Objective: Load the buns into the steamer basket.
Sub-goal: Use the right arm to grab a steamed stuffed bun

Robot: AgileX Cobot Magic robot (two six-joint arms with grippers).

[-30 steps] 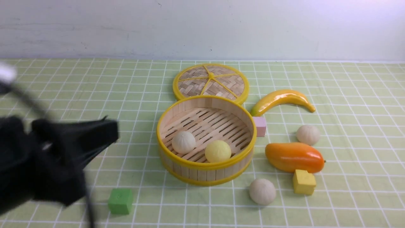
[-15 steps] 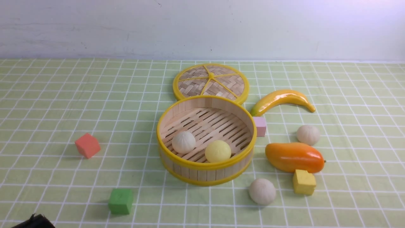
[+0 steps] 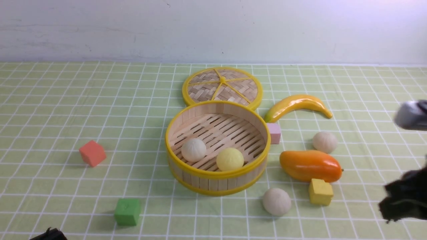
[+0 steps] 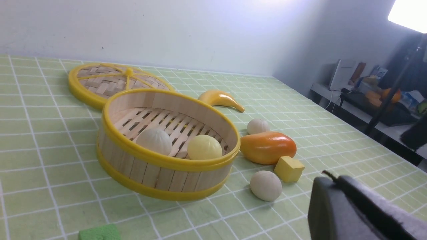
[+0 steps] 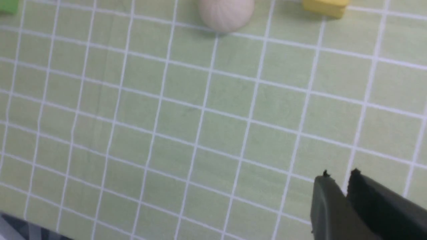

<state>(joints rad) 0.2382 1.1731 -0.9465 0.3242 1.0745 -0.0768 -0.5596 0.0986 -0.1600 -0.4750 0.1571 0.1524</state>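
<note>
The steamer basket (image 3: 217,174) stands mid-table and holds an off-white bun (image 3: 193,150) and a pale yellow bun (image 3: 230,159). Two more off-white buns lie on the cloth to its right: one (image 3: 276,201) near the front, one (image 3: 325,141) behind the mango. My right gripper (image 3: 388,203) hangs at the right edge, well right of the front bun (image 5: 226,13). In the right wrist view, the right gripper (image 5: 340,175) shows a narrow gap between its tips, and it is empty. My left gripper (image 4: 330,176) is shut and empty, low at the front left corner (image 3: 48,234).
An orange mango (image 3: 310,165) and a yellow cube (image 3: 320,191) sit between the two loose buns. A banana (image 3: 297,105), a pink cube (image 3: 274,132) and the woven lid (image 3: 222,86) lie behind. Red cube (image 3: 92,153) and green cube (image 3: 127,211) are on the left.
The left arm has drawn back out of the left side, uncovering the red cube. The right arm has come in at the right edge. The buns have not moved.
</note>
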